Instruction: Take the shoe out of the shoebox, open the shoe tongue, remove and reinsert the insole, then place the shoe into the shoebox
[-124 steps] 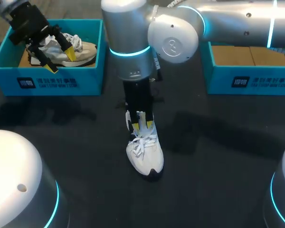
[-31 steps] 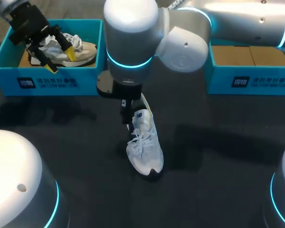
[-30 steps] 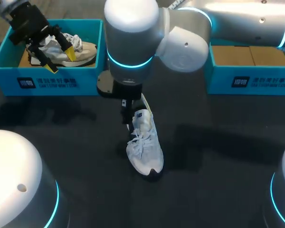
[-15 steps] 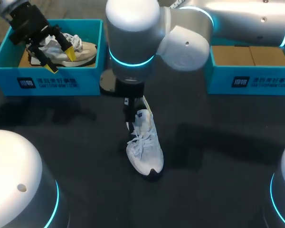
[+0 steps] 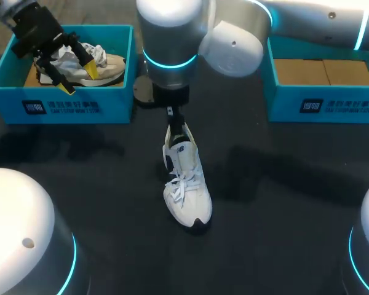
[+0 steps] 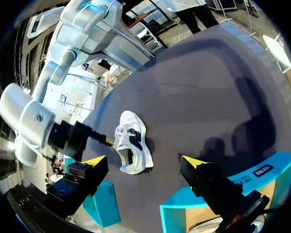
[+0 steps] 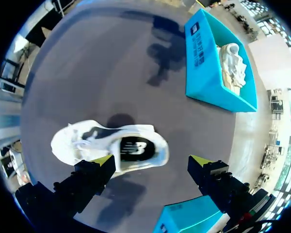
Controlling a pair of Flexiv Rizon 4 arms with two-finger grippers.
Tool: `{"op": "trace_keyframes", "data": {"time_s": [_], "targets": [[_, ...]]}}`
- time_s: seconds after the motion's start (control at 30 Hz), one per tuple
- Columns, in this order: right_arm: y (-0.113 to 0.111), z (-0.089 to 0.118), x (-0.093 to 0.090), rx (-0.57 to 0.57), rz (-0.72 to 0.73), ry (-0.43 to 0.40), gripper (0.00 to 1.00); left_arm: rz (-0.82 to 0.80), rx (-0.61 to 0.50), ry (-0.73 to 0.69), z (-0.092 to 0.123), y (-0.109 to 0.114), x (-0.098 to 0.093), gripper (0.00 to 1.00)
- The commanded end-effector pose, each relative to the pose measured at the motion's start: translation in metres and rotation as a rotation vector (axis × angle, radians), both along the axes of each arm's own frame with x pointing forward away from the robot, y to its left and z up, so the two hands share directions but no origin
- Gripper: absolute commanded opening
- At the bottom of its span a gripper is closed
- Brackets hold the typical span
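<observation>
White shoe (image 5: 186, 184) stands upright mid-table (image 5: 283, 233), toe toward the near edge. A blue box (image 5: 61, 107) at the far left corner holds a second shoe (image 5: 104, 64).

Left wrist view: the left gripper (image 6: 144, 161) is spread wide and empty, above that box.

Right wrist view: the right gripper (image 7: 152, 160) is wide open, holding nothing, over the white shoe's heel.

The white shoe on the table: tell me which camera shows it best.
The right wrist view: the shoe fills the middle, whole from toe to heel, ahead of the open right gripper. The head view shows its laces and toe, but the gripper covers the heel. The left wrist view shows it small and far off.
</observation>
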State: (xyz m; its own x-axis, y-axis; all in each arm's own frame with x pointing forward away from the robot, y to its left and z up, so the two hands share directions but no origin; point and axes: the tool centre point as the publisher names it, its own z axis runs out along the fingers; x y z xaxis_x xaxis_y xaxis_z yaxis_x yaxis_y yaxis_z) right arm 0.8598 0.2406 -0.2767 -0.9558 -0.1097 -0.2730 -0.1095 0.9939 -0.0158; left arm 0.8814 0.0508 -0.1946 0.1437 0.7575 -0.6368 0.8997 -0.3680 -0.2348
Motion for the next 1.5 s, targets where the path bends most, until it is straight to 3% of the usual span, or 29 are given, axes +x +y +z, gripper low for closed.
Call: {"op": "trace_keyframes", "data": {"time_s": [0.03, 0.2, 0.7, 0.93, 1.1, 1.17, 1.27, 1.43, 1.5], "targets": [[0.011, -0.012, 0.023, -0.019, 0.016, 0.016, 1.0, 0.0, 0.002, -0.001, 0.0, 0.0, 0.0, 1.0], [0.007, -0.026, 0.036, -0.038, 0.019, 0.032, 1.0, 0.0, 0.002, -0.001, 0.0, 0.0, 0.0, 1.0], [0.005, -0.07, 0.049, -0.067, 0.025, 0.055, 1.0, 0.0, 0.002, -0.001, 0.0, 0.0, 0.0, 1.0], [-0.001, -0.082, 0.053, -0.071, 0.006, 0.071, 0.87, 0.0, 0.002, -0.001, 0.0, 0.0, 0.0, 1.0], [-0.001, -0.088, 0.053, -0.076, 0.005, 0.071, 0.84, 0.0, 0.002, -0.001, 0.0, 0.0, 0.0, 1.0], [-0.003, -0.091, 0.055, -0.083, -0.002, 0.075, 0.79, 0.0, 0.002, -0.001, 0.0, 0.0, 0.0, 1.0], [-0.006, -0.093, 0.054, -0.086, -0.01, 0.077, 0.48, 0.0, 0.002, -0.001, 0.0, 0.0, 0.0, 1.0], [-0.01, -0.098, 0.052, -0.103, -0.02, 0.085, 0.41, 0.0, 0.002, -0.001, 0.0, 0.0, 0.0, 1.0], [-0.012, -0.1, 0.051, -0.106, -0.027, 0.088, 0.33, 0.0, 0.002, -0.001, 0.0, 0.0, 0.0, 1.0]]}}
